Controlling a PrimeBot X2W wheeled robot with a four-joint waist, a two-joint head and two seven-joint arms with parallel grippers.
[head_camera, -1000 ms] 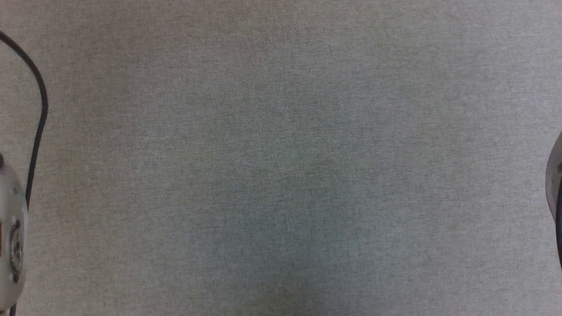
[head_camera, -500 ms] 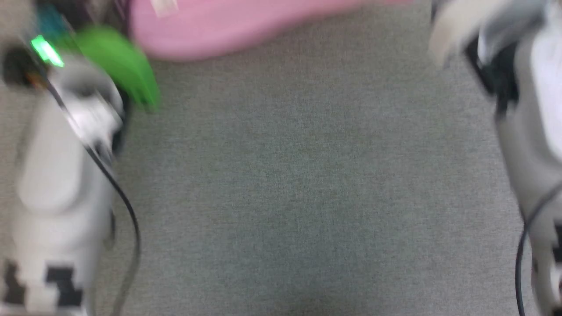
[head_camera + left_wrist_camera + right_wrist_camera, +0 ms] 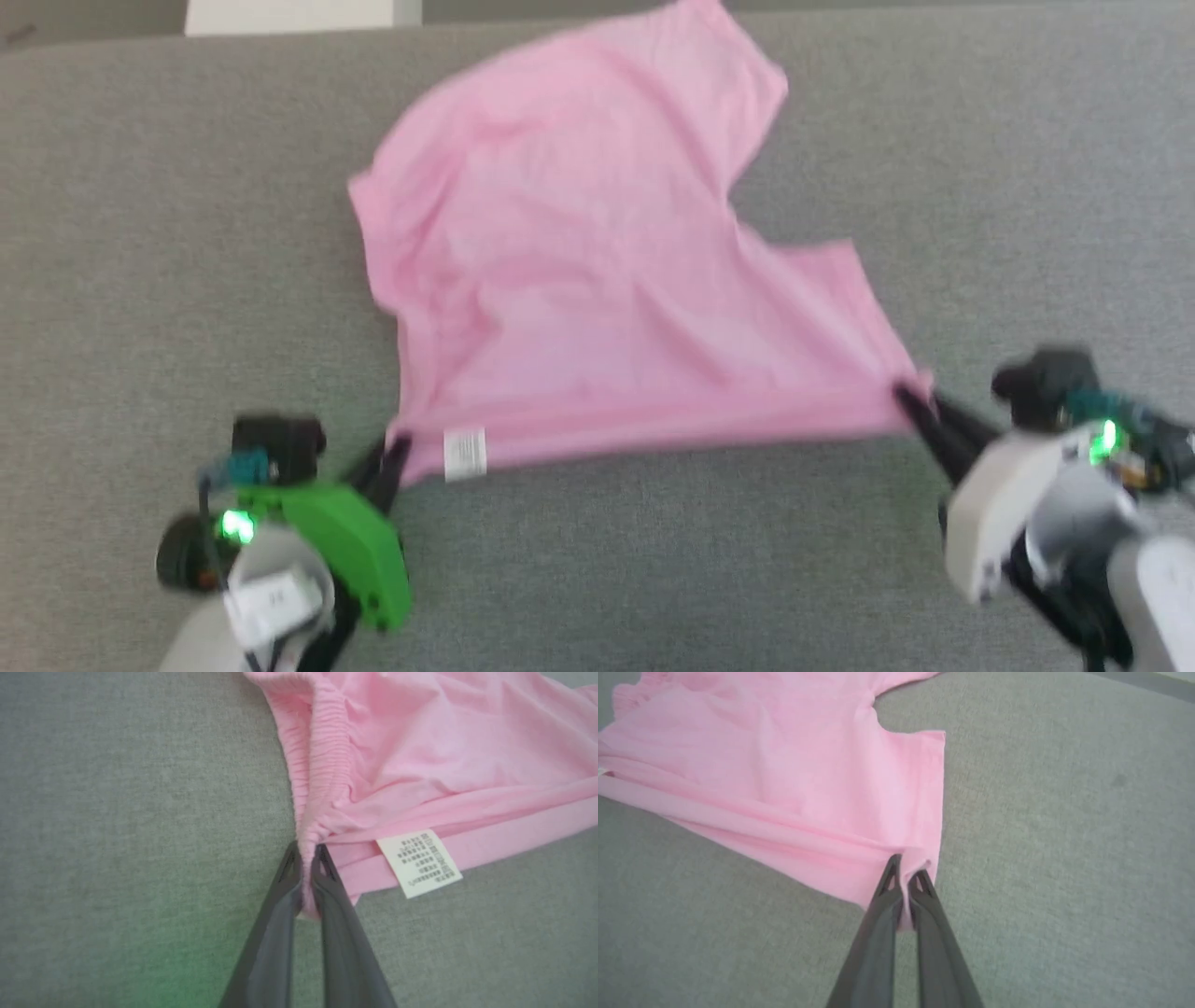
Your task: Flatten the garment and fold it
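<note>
Pink thin wrinkly shorts (image 3: 579,280) lie on the grey fabric tabletop (image 3: 653,560), near edge taut. The left gripper (image 3: 397,453) is clamped on the waistband corner by the white label (image 3: 465,454), and the right gripper (image 3: 910,401) is clamped on the hem corner. Head camera just swung up from bare surface; flattening underway, no fold yet.

Count, head view:
- 1 garment (image 3: 579,280), pink, single piece
- 2 leg sections on it, 1 notch between them
- 1 white label (image 3: 465,454)
- 1 gathered waistband (image 3: 322,765), left wrist view
- 2 claws: left claw (image 3: 397,448), right claw (image 3: 904,399)
- 2 dark fingers (image 3: 275,914) per claw, 4 total
- 2 pinch points on the cloth, 1 per claw, both at the near edge
- 2 green lights: 1 on the left wrist (image 3: 233,527), 1 on the right (image 3: 1108,439)
- 1 green housing (image 3: 345,551), left arm
- 1 grey counter (image 3: 140,233)
- 1 pale block (image 3: 289,14) at the top edge, too cropped to identify
</note>
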